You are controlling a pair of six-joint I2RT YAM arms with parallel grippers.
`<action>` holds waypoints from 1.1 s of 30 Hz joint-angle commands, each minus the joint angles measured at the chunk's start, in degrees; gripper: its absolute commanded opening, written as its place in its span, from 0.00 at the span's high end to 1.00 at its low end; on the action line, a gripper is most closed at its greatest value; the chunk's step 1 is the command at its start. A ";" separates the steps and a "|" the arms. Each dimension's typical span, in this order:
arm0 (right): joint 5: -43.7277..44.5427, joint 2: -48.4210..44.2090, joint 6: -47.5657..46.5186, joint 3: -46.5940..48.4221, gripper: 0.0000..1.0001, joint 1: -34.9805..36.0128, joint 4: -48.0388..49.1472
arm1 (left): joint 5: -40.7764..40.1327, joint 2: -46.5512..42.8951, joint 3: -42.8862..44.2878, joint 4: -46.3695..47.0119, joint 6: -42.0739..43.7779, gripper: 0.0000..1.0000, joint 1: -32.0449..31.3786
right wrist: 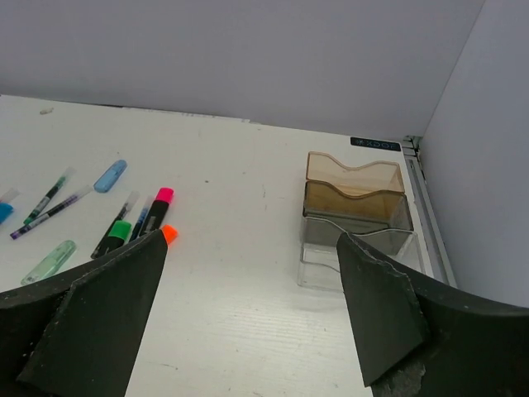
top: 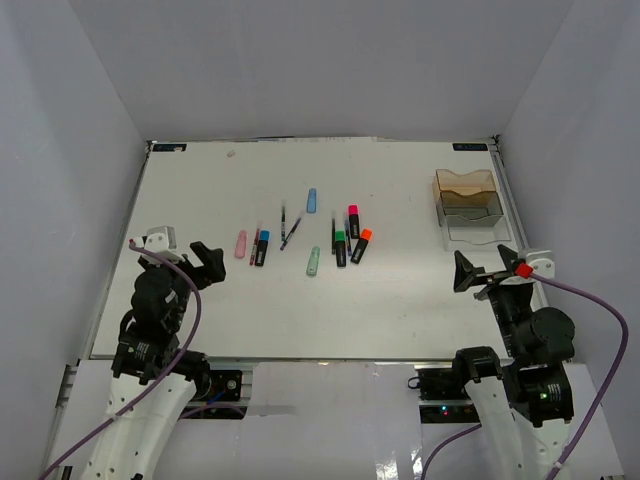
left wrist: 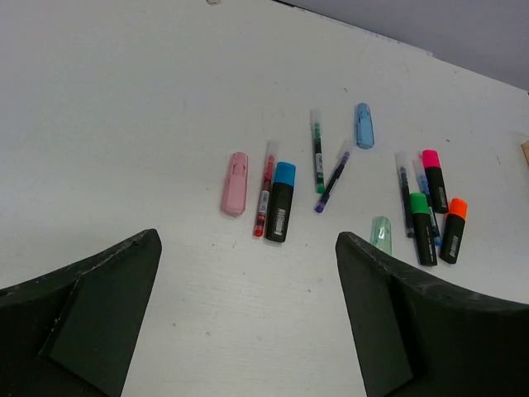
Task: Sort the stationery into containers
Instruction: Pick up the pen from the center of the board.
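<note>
As your left gripper (left wrist: 248,240) and right gripper (right wrist: 252,240) hang open, straddle only the black blue-capped marker (left wrist: 281,203) ahead of the left, sparing the thin red pen (left wrist: 264,197) alongside; amber and clear plastic trays (right wrist: 355,198) lie ahead of the right.

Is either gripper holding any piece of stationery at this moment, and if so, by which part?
Nothing is held. The black left gripper and the black right gripper are both open, with nothing between their fingers.
</note>
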 commanded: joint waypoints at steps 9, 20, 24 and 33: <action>-6.45 10.52 3.34 2.68 0.10 0.41 -0.35 | 1.66 1.36 -1.13 3.55 -0.95 0.02 -0.15; -8.74 49.71 14.06 17.71 0.10 2.25 -6.86 | 1.40 19.88 8.79 7.14 -1.56 0.02 -0.15; 7.74 61.65 19.58 20.08 0.10 13.74 -3.87 | 1.84 27.46 12.67 11.09 0.01 0.02 -0.15; 15.07 82.05 31.72 25.62 0.01 22.21 0.96 | 4.56 29.85 7.68 11.63 0.55 0.02 1.43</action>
